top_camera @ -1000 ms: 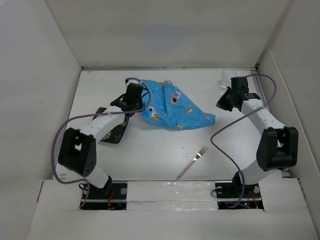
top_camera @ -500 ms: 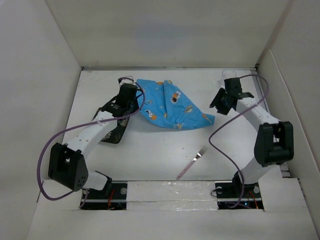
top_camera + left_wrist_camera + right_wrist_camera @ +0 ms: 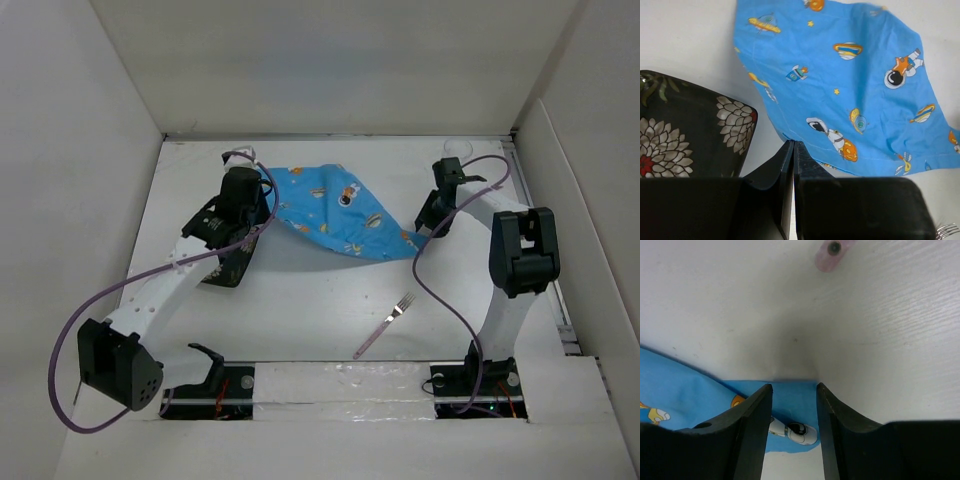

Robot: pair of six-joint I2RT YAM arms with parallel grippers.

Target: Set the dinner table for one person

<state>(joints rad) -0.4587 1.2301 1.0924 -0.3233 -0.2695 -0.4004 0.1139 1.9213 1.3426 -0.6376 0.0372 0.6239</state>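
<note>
A blue cartoon-printed placemat (image 3: 335, 210) lies stretched across the back of the white dinner table (image 3: 300, 300). My left gripper (image 3: 262, 212) is shut at the mat's left corner, and in the left wrist view the placemat (image 3: 850, 90) edge meets the closed tips of that gripper (image 3: 792, 143). My right gripper (image 3: 428, 222) hangs over the mat's right corner. In the right wrist view it (image 3: 792, 390) is open, with the placemat corner (image 3: 790, 397) between its fingers (image 3: 760, 410). A dark floral plate (image 3: 225, 262) sits under the left arm.
A fork (image 3: 385, 325) with a pink handle lies in front of the mat, right of centre. A clear glass (image 3: 455, 150) stands at the back right corner. White walls enclose the table on three sides. The plate (image 3: 685, 135) lies close to the left of the left fingers.
The left gripper moved left and back, pulling the mat's left side out flatter. The right gripper opened and came left and down over the mat's right corner.
</note>
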